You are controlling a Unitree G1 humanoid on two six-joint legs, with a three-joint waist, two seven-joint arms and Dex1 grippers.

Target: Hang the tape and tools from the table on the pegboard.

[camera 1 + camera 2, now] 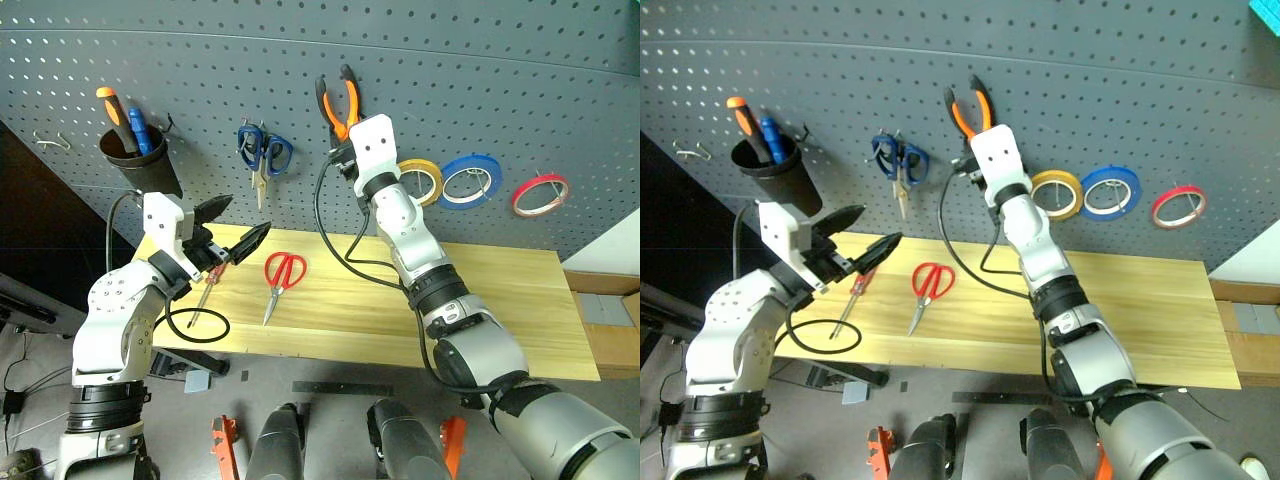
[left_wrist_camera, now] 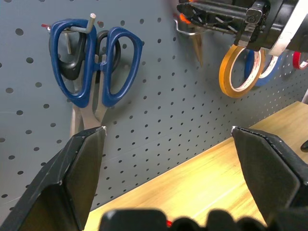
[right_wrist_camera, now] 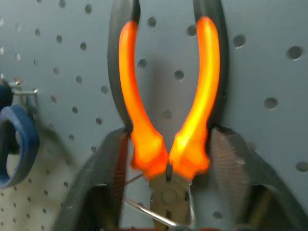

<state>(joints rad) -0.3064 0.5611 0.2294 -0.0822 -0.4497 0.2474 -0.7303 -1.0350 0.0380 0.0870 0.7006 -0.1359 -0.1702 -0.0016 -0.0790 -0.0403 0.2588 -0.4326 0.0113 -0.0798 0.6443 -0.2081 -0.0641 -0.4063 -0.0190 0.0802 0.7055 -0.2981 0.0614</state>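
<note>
Head stereo pair overlooking table (image 1: 400, 300) and pegboard (image 1: 450, 80); wrist cameras seemingly close against pegboard

Orange-and-black pliers (image 1: 339, 104), red scissors (image 1: 283, 274) – dark grey, dotted pegboard (image 1: 480, 80).

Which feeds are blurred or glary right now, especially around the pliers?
Right wrist view: pliers soft, the orange grips blown out and glowing. Left wrist view: blue scissors crisp, the left pincer's fingers clear. Head views: pegboard bows, lit evenly.
</note>
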